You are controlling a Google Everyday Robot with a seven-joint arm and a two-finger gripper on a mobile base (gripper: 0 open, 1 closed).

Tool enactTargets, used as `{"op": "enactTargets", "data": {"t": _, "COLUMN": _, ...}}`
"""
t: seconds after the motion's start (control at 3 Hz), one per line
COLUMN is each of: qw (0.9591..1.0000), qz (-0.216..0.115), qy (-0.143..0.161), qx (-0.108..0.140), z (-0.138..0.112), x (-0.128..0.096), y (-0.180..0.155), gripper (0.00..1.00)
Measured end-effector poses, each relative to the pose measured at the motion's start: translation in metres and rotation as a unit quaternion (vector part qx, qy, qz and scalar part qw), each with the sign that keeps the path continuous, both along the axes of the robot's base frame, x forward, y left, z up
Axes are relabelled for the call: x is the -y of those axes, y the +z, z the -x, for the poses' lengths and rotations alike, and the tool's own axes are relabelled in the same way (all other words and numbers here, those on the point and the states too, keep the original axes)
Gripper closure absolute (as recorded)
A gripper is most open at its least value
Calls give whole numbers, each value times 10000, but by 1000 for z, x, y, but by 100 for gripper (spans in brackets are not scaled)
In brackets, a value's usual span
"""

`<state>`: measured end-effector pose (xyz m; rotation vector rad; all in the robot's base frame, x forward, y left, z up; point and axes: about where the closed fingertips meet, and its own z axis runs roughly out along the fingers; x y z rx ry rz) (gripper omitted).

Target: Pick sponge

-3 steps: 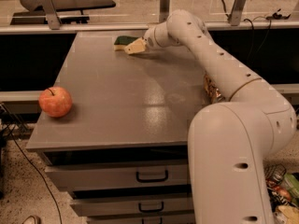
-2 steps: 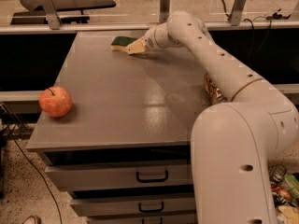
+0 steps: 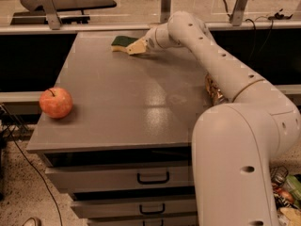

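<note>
Since a second ago we see the cream-coloured two-finger claw (image 3: 136, 47) and the small flat sponge with a dark green scouring top over pale yellow foam (image 3: 121, 41) shifted a touch leftward along the far edge of the grey flat-topped counter (image 3: 117, 107), while the round red-orange apple (image 3: 56, 102) has kept its place. We find the sponge lying flat close to the counter's far edge, roughly midway along it. The claw's tan tip touches the sponge's right end, low over the surface. The claw is shut, but we cannot tell whether it is clamped on the sponge. The white jointed robot arm (image 3: 221, 65) reaches in from the near right corner, crossing the counter's right side on a slant toward the far edge. The apple sits well apart from the sponge, near the left edge and toward the near left corner. Below the near edge we see grey drawers with dark handles (image 3: 153, 177).
</note>
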<state>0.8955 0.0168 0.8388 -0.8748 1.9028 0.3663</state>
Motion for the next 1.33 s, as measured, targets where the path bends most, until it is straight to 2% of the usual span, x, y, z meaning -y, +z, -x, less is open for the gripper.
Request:
{"op": "enactTargets", "data": {"t": 0.33, "qw": 9997, "qz": -16, "qy": 141, "qx": 178, "z": 21, "x": 7, "y": 19, "gripper": 100}}
{"op": "enactTargets", "data": {"t": 0.67, "qw": 9943, "qz": 50, "qy": 488, "qx": 941, "z": 92, "x": 31, "y": 93, "gripper": 100}}
{"op": "enactTargets", "data": {"t": 1.0, "qw": 9889, "qz": 122, "qy": 851, "qx": 1214, "z": 154, "x": 50, "y": 122, "gripper": 100}}
{"op": "enactTargets", "data": {"t": 1.33, "qw": 9880, "qz": 157, "qy": 827, "qx": 1292, "z": 159, "x": 63, "y": 125, "gripper": 100}}
